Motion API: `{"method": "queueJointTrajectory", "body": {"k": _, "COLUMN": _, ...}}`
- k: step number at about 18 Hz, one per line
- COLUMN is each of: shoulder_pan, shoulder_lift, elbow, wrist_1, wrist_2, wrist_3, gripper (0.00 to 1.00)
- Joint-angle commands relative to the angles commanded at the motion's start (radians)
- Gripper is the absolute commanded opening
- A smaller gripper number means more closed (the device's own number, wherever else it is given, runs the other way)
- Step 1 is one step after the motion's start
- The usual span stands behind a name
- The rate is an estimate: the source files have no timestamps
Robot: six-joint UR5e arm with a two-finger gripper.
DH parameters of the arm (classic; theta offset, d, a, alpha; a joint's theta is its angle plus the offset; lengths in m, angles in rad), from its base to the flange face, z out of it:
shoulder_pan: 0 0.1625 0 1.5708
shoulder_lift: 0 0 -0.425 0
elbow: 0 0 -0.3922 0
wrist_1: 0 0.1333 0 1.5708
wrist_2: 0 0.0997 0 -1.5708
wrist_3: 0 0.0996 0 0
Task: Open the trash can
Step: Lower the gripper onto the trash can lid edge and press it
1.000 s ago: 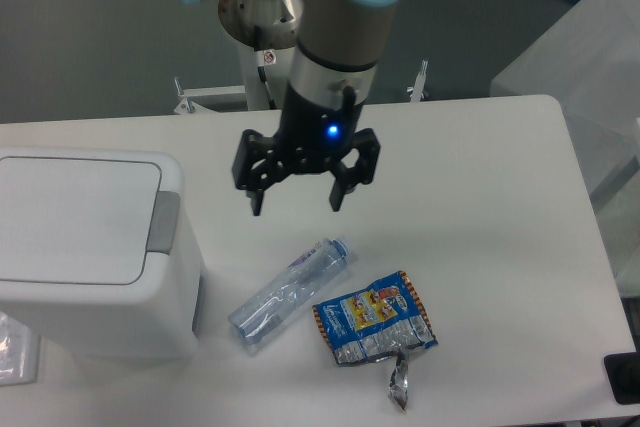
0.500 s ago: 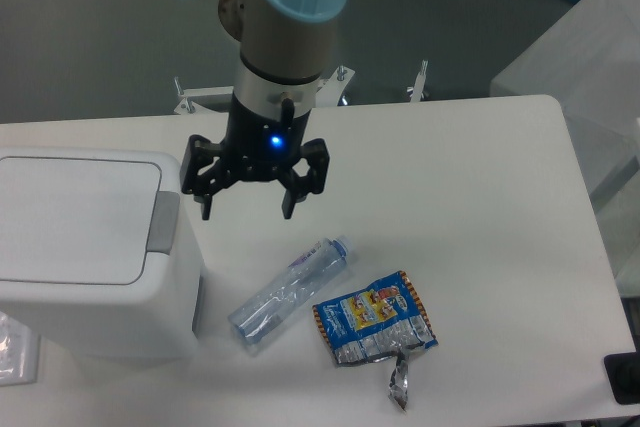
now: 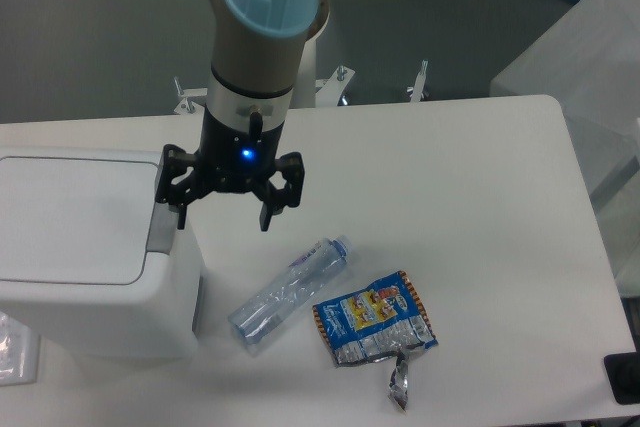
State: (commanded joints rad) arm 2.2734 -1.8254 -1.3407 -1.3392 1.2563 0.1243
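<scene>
A black two-finger gripper (image 3: 224, 219) with a blue light hangs from the arm with its fingers spread apart and nothing between them, one finger over the grey push tab (image 3: 161, 230) at the right edge of the trash can (image 3: 90, 247). The white trash can sits at the left of the white table (image 3: 470, 197), lid closed. To its right lie a clear plastic bottle (image 3: 287, 292) and, just beside it, a crumpled snack packet (image 3: 373, 329).
</scene>
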Motion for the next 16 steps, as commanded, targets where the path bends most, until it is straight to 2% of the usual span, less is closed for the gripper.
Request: {"method": "queueJointTrajectory", "body": {"k": 16, "shoulder_pan": 0.000, "shoulder_lift": -0.006, "elbow": -0.006, "wrist_1": 0.014, "wrist_2": 0.006, "wrist_3": -0.025, "gripper": 1.00}}
